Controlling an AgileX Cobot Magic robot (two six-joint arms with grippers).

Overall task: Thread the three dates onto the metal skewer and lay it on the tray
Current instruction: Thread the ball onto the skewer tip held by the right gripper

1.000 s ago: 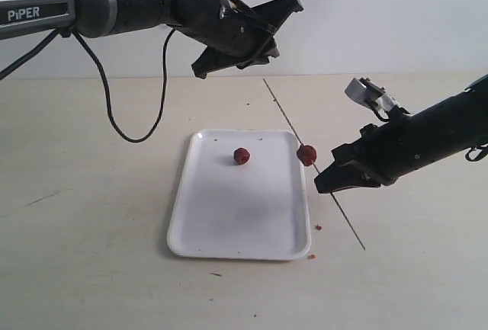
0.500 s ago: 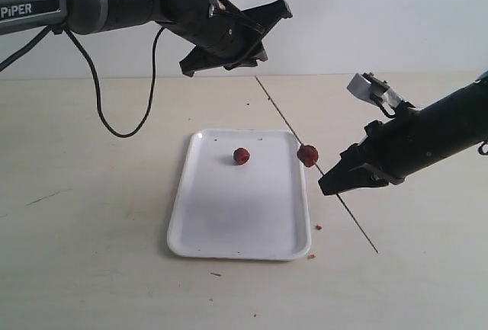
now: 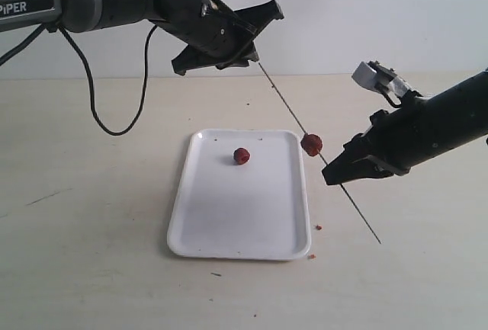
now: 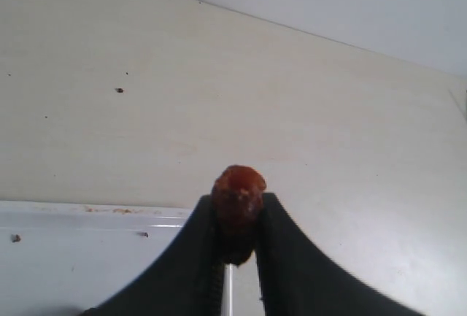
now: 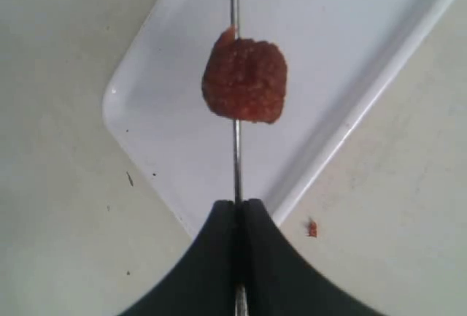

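Note:
My left gripper [image 3: 248, 46] hangs above the table behind the tray, shut on one dark red date [image 4: 238, 192] that bulges past its fingertips [image 4: 208, 217]; this date is hidden in the exterior view. My right gripper [image 3: 329, 179] is shut on the thin metal skewer [image 3: 286, 104] and holds it slanted off the table. The skewer's far tip reaches the left gripper's lower edge. A second date [image 3: 311, 144] is threaded on the skewer [image 5: 235, 155] just ahead of the right gripper [image 5: 236, 206]. The third date [image 3: 242, 155] lies on the white tray [image 3: 229, 223].
Small red crumbs [image 3: 318, 227] lie on the beige table beside the tray's right rim. The left arm's black cable [image 3: 114, 120] loops down to the table at the back left. A pale wall stands behind the table.
The right gripper has risen and shifted slightly right, lifting the skewer and its date. The left gripper has moved left, and the skewer's tip now reaches it.

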